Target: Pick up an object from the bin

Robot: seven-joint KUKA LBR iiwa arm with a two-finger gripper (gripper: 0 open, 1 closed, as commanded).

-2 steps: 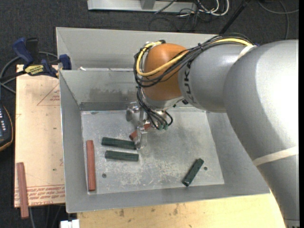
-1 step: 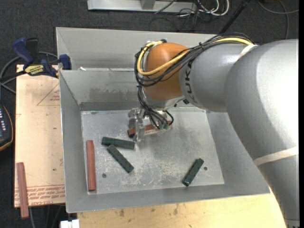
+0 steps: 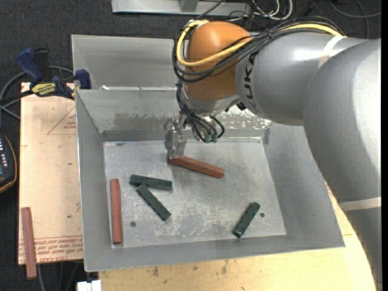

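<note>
My gripper [image 3: 176, 147] hangs low near the back middle of the bin, its fingertips just above the left end of a reddish-brown bar [image 3: 196, 166] that lies slanting on the floor. The fingers look close together with nothing visible between them. Two dark green bars lie to the left front: one [image 3: 150, 182] nearly level, the other [image 3: 153, 202] slanting below it.
A second reddish-brown bar [image 3: 115, 211] lies upright along the left side of the floor. Another dark green bar [image 3: 247, 219] rests at the front right. The arm and its orange cover fill the space above the bin's back right.
</note>
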